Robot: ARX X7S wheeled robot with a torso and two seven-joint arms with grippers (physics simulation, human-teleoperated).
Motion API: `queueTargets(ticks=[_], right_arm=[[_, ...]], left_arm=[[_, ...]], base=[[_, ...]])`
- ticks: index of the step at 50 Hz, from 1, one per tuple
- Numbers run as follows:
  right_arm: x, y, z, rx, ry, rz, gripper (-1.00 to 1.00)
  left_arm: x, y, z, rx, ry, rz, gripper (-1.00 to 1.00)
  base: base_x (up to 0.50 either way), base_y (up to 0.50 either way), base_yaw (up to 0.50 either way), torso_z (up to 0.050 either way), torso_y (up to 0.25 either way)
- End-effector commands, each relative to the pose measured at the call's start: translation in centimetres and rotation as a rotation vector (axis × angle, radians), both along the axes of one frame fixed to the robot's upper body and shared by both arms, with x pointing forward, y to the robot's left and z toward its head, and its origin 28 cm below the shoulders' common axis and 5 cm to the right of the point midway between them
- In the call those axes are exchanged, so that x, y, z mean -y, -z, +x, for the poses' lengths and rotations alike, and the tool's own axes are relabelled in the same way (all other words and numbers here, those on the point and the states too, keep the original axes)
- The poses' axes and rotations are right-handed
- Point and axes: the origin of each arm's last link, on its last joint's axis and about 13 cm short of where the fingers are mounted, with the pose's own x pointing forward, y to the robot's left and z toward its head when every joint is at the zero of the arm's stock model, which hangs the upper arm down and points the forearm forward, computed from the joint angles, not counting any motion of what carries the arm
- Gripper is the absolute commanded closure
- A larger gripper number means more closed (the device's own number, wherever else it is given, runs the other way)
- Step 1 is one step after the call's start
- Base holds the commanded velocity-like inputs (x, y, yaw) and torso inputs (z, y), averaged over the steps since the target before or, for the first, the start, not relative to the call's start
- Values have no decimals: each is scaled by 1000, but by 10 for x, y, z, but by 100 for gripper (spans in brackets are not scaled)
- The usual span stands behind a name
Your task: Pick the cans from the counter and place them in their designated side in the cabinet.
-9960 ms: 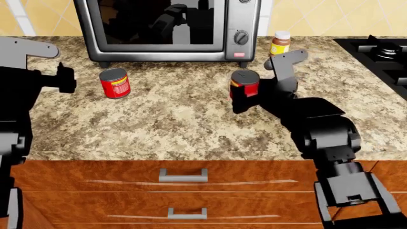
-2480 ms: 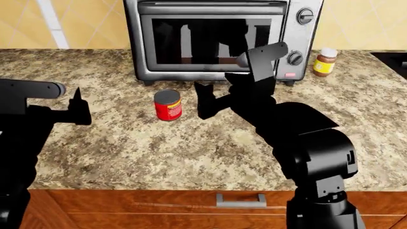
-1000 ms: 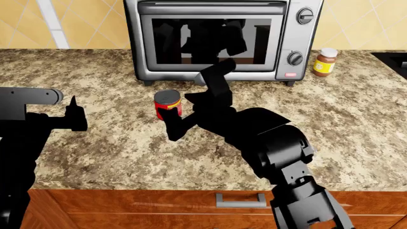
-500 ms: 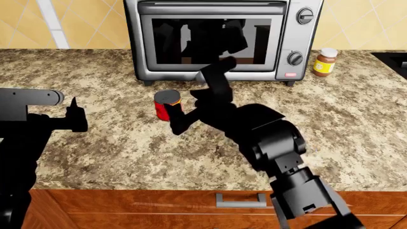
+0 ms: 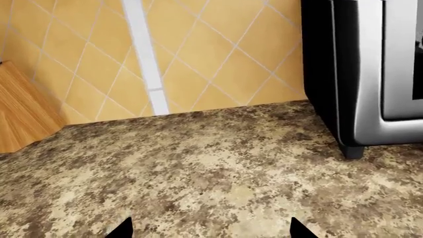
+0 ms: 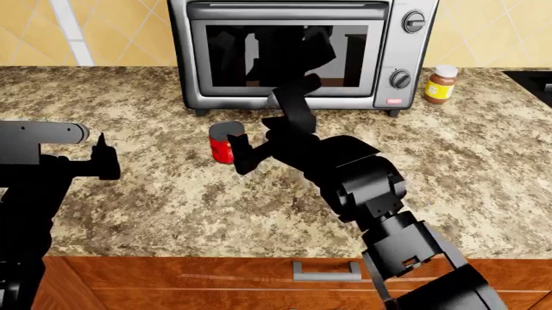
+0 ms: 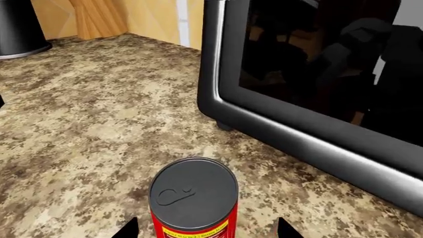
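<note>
One red can [image 6: 222, 144] with a dark grey top stands upright on the speckled counter [image 6: 172, 206], just in front of the toaster oven. My right gripper [image 6: 234, 147] reaches it from the right and is open. In the right wrist view the can [image 7: 193, 198] sits between the two fingertips of that gripper [image 7: 207, 230], with a gap on each side. My left gripper [image 6: 103, 161] hovers over the counter well left of the can. It is open too [image 5: 210, 230], with only bare granite between its tips. The cabinet is out of view.
A steel toaster oven [image 6: 293, 51] stands at the back, close behind the can. A small brown jar [image 6: 441, 84] sits to its right, and a black stove corner [image 6: 539, 77] at the far right. A wooden panel [image 5: 20, 119] meets the tiled wall. Drawers [image 6: 326, 271] lie below the counter's front edge.
My right arm has swung left and forward, bringing its open fingers around the can on the counter. The left arm has barely moved.
</note>
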Motion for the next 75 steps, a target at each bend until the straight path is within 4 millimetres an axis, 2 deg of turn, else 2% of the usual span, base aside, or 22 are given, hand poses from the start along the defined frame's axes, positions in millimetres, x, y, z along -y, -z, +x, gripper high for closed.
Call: queueTargets(ticks=[1,33,58,75], right_arm=[[-1,4,6,-15,-1,-5,-100],[-3,12,13,-49,-7,-20,-100],[-17,1,9,-33,-105,-38,-100],[-14,7,8,-78,-49,-31,-100]], left_arm=[[-1,3,2,-8,-5,-1,-100],[-6,10,6,-17,-26,-16,-100],[-11,12,7,-24,-43,-15,-100],[-16,13,4,-23,-58,-9,-100]], base=[[0,0,0,0,0],[0,0,0,0,0],[0,0,0,0,0],[0,0,0,0,0]])
